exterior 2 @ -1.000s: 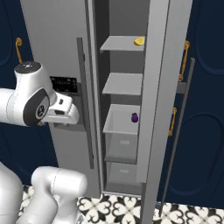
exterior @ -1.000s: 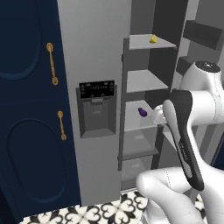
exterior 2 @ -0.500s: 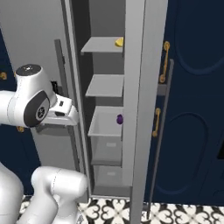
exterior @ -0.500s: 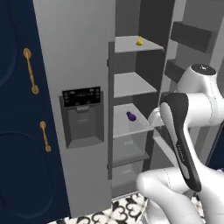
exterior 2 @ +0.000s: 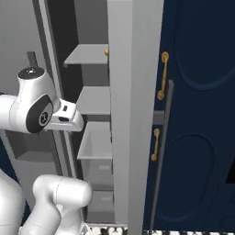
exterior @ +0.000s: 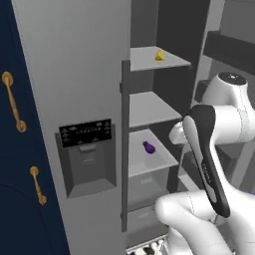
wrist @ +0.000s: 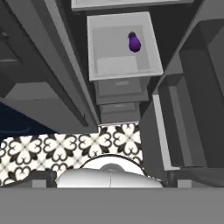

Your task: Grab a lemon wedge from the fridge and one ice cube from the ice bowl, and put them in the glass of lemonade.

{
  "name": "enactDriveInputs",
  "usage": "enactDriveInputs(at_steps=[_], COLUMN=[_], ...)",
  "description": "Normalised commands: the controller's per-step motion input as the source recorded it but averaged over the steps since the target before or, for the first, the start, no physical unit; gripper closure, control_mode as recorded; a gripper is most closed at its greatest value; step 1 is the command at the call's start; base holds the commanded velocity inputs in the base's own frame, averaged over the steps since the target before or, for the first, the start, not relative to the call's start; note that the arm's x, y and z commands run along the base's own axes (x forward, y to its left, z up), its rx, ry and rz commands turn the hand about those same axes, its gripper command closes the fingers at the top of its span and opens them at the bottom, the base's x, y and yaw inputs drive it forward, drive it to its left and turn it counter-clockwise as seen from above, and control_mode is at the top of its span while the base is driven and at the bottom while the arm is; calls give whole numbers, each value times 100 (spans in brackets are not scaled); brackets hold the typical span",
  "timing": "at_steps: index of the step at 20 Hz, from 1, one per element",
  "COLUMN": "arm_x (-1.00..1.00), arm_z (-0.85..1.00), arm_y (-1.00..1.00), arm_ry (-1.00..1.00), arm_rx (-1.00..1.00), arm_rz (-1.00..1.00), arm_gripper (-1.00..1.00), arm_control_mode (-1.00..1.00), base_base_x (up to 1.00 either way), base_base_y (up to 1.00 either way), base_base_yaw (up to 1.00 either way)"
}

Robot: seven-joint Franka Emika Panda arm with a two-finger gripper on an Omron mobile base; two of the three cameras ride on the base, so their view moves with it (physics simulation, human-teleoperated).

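The end effector stood spread wide and empty before the open fridge (exterior: 74, 74), where the lemon wedge (exterior: 160, 55) lay on the top shelf (exterior: 149, 59), two shelves above a small purple eggplant (exterior: 148, 147).

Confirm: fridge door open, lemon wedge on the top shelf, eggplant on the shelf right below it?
Not quite. The eggplant sits two shelves below the lemon wedge, with a bare shelf between; the left base view shows it. The fridge is open, wedge on top.

White arm (exterior: 206, 149) folded, wrist pointing down
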Motion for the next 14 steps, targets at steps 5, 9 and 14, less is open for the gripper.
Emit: enactDriveInputs(at_steps=[5,9,14], arm_x=[0,0,0], arm_z=[0,0,0], arm_y=[0,0,-6], arm_ry=[0,0,-1], arm_rx=[0,0,0], arm_rz=[0,0,2], arm_gripper=[-100,-100,-100], arm_control_mode=[100,100,-100], base_base_x=[71,53,13], base_base_y=[-19,-43,-31], base_base_yaw=[0,0,2])
